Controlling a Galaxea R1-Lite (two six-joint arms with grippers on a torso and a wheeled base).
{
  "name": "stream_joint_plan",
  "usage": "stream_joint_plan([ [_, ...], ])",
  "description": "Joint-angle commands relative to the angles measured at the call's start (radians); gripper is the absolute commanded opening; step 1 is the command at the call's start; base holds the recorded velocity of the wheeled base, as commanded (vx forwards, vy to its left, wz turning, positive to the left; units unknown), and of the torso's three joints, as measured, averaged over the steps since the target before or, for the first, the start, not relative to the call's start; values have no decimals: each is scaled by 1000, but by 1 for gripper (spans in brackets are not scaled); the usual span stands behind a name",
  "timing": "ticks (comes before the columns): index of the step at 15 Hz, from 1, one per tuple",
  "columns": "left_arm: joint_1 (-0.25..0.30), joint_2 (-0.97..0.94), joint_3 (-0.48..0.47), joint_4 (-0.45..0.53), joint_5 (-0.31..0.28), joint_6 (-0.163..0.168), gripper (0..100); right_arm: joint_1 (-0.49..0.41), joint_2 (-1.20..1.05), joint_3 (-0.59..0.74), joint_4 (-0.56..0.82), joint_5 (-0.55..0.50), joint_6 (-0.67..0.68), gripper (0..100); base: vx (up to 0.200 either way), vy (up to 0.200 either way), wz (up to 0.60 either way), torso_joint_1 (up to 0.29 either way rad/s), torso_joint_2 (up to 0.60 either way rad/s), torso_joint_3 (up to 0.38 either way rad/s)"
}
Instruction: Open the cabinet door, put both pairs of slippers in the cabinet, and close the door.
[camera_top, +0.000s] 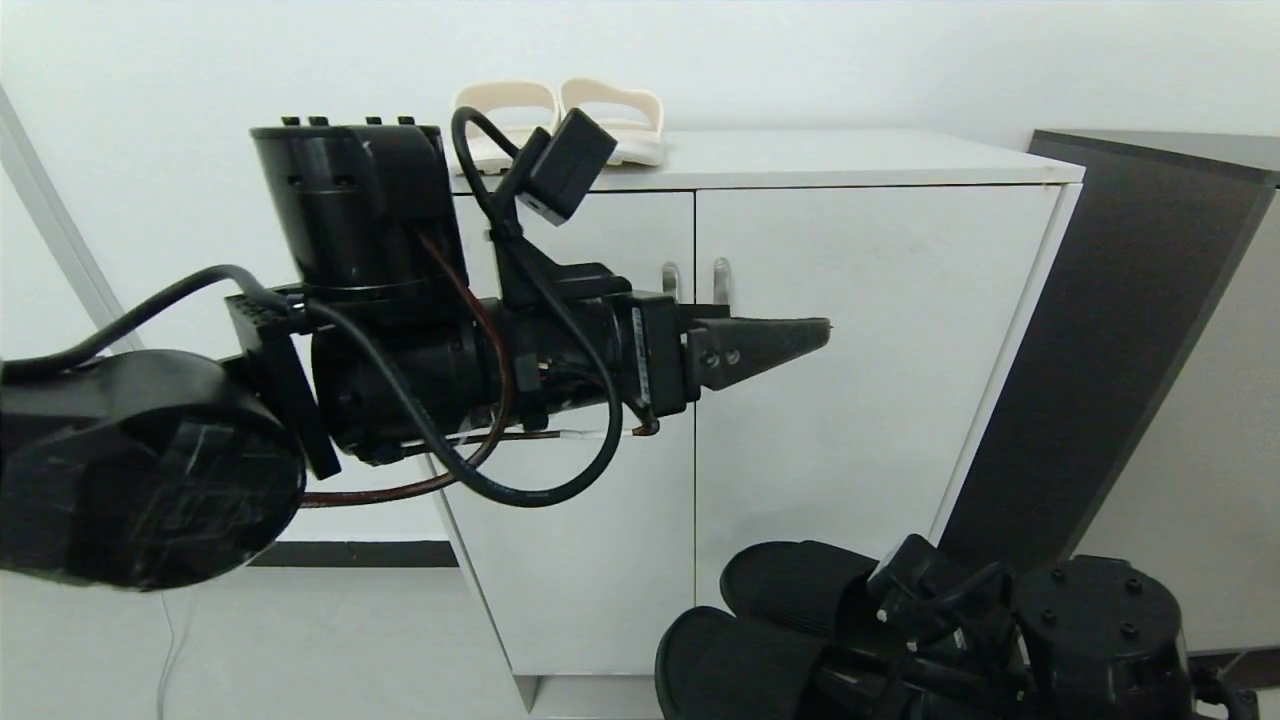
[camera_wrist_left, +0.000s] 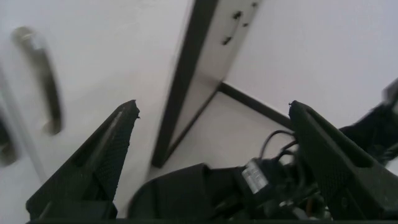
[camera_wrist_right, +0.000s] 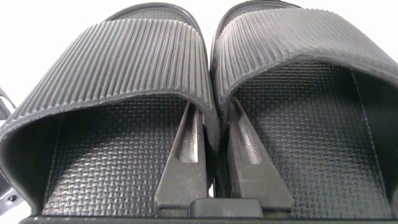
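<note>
cream slippers (camera_top: 610, 120): the left arm's wrist camera (camera_top: 565, 165) is covering part of one
black slippers (camera_top: 780, 610): running off the picture's bottom edge

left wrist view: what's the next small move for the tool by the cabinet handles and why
Probably shift the open left tool sideways so it straddles the door handle. Both cabinet doors look shut, the handle lies outside the tool's gap, and the right tool holds the black slippers, waiting to go in.

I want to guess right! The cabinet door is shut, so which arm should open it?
Probably the left: the left gripper is open near the door handles, while the right gripper is busy holding the black slippers.
</note>
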Motion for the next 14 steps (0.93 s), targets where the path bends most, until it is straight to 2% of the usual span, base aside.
stream_joint_plan([
  [1,8,70,-49,3,-23,-11,100,0,12,-1,-2,2,0,0,0,0,0,0,0,0],
  [5,31,126,-79,3,-23,-19,100,8,12,5,-18,2,0,0,0,0,0,0,0,0],
  [6,43,135,-103,6,-17,-28,100,9,12,5,-18,0,0,0,0,0,0,0,0,0],
  [7,54,139,-123,20,-14,-62,100,13,12,5,-18,0,0,0,0,0,0,0,0,0],
  [8,63,139,-134,29,-2,-76,100,13,12,5,-18,0,0,0,0,0,0,0,0,0],
  [14,89,141,-134,31,18,-76,100,13,13,5,-18,0,0,0,0,0,0,0,0,0],
])
